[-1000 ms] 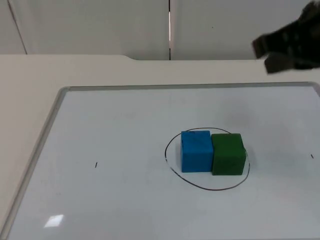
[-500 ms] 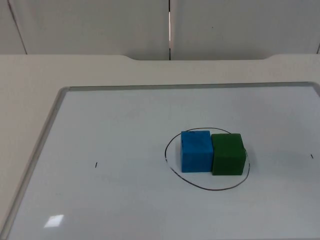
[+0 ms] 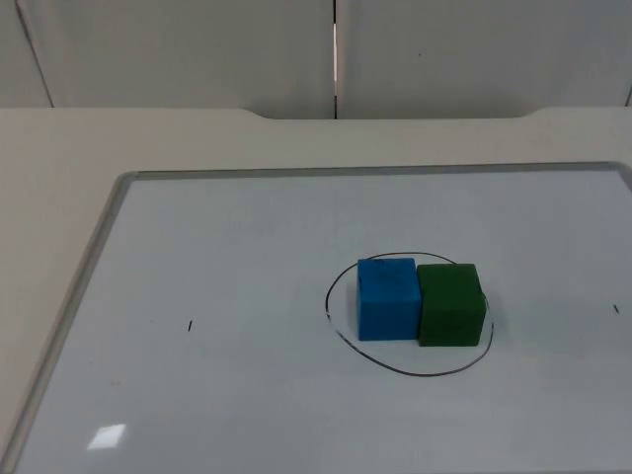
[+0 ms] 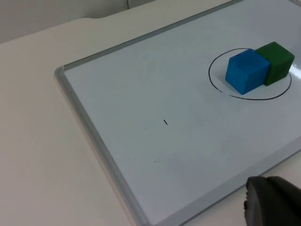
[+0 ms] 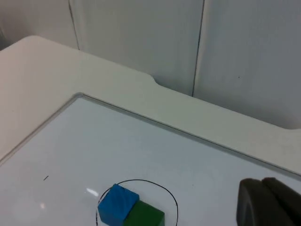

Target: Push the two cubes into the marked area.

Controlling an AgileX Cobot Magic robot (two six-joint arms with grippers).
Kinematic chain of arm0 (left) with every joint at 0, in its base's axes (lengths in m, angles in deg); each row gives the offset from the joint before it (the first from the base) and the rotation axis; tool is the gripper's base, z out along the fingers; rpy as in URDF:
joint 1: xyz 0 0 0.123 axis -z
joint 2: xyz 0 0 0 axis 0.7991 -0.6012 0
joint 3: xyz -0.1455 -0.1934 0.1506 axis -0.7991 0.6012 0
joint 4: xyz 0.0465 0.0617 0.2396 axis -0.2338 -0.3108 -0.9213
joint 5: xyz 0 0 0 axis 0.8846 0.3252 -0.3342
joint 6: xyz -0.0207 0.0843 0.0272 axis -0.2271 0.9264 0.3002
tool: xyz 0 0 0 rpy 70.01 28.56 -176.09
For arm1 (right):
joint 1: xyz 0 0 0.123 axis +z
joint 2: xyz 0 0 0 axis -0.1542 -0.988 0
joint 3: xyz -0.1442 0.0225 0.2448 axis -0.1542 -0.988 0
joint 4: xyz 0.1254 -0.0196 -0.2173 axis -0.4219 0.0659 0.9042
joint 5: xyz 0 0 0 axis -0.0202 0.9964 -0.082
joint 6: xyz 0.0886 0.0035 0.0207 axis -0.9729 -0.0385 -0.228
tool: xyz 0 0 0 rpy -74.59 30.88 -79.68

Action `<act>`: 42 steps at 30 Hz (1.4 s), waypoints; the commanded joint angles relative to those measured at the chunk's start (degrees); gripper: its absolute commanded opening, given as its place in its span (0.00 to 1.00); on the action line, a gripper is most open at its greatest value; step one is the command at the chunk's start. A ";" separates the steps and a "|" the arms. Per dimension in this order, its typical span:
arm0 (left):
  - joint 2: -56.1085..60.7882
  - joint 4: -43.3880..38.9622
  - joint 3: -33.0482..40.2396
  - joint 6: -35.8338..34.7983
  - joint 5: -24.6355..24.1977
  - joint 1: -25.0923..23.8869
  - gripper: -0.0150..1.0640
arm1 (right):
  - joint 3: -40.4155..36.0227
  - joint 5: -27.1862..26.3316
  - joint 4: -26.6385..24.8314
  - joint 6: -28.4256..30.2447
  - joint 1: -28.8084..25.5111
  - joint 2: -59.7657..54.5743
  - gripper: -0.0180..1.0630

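Two cubes: blue cube [image 3: 387,297] and green cube [image 3: 451,302] sit side by side, faces touching, right of centre in the top view, blue to the left of green.
Marked area: a thin black hand-drawn oval [image 3: 407,372] on the whiteboard [image 3: 217,296]; its line runs around both cubes. The blue cube looks fully inside; the green cube's right edge comes very close to the line, and from the top view I cannot say for sure whether a corner overlaps it.
Progress: as far as I can judge, the pushing is done or all but done. At most a small nudge of the green cube toward the oval's middle might be left.
Left gripper: a black fingertip [image 4: 273,202] shows in the left wrist view, hanging off the whiteboard's near edge, well apart from the cubes [image 4: 247,71]. It is closed. This arm looks to be waiting.
Right gripper: a black fingertip [image 5: 270,202] shows in the right wrist view, raised above the table [image 5: 117,84] and well apart from the cubes [image 5: 117,205]; nothing is held that I can see, but the finger spacing cannot be made out.
Other marks: a short black tick [image 3: 190,325] lies in the left half of the top view, well apart from the oval.
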 commanded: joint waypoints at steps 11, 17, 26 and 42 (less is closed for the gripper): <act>0.23 -0.43 0.30 -0.02 0.56 -0.21 0.01 | -10.47 6.93 -0.76 0.35 0.26 20.27 0.02; 0.23 -0.43 0.30 -0.02 0.56 -0.21 0.01 | -10.98 15.22 -1.87 0.26 0.26 29.58 0.02; 0.23 -0.43 0.30 -0.02 0.56 -0.21 0.01 | -11.02 27.37 -1.63 0.37 0.26 38.89 0.02; 0.23 -0.63 0.30 -0.02 0.56 -0.21 0.01 | -15.19 30.01 1.62 -3.35 0.26 38.89 0.02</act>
